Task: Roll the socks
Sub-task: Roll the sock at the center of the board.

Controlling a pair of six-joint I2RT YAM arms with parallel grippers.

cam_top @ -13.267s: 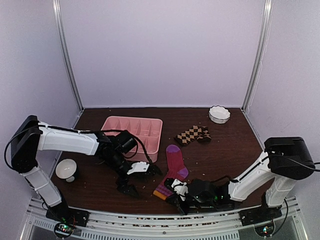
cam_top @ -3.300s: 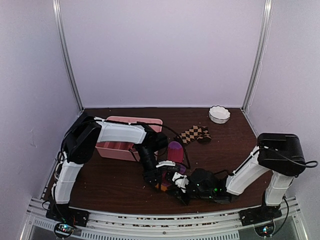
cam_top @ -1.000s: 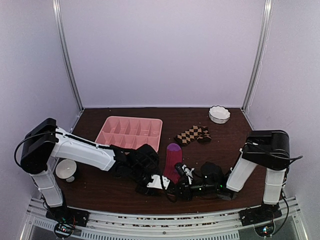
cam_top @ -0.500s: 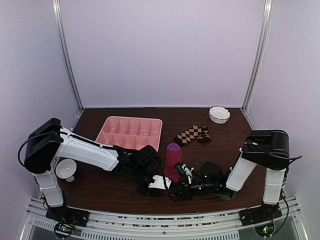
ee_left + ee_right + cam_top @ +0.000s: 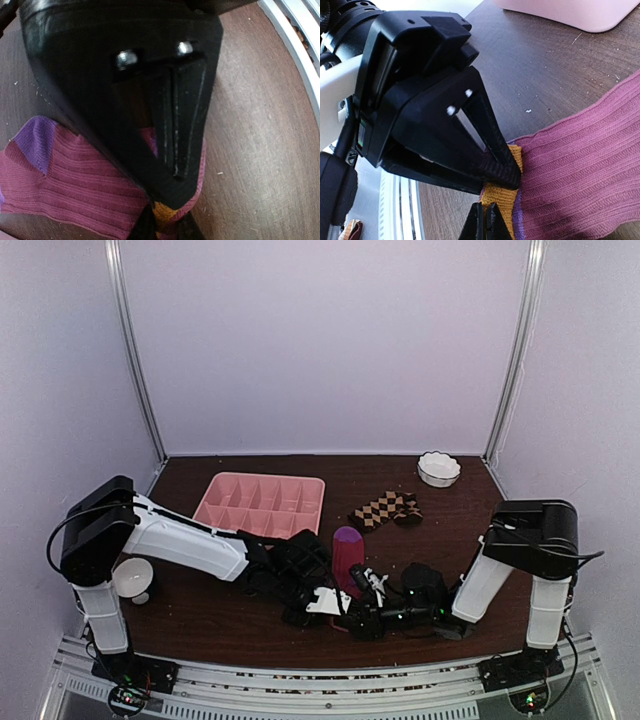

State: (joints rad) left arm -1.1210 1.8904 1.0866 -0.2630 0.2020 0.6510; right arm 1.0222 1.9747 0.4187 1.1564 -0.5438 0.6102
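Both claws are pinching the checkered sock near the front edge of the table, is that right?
Not the checkered sock: the left gripper and right gripper pinch the magenta-pink sock near the front edge, as the right wrist view shows.

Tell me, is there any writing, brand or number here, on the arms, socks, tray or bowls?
None: no readable word, number or logo shows on the left arm, right arm, pink sock, checked sock, tray, left bowl or far bowl.
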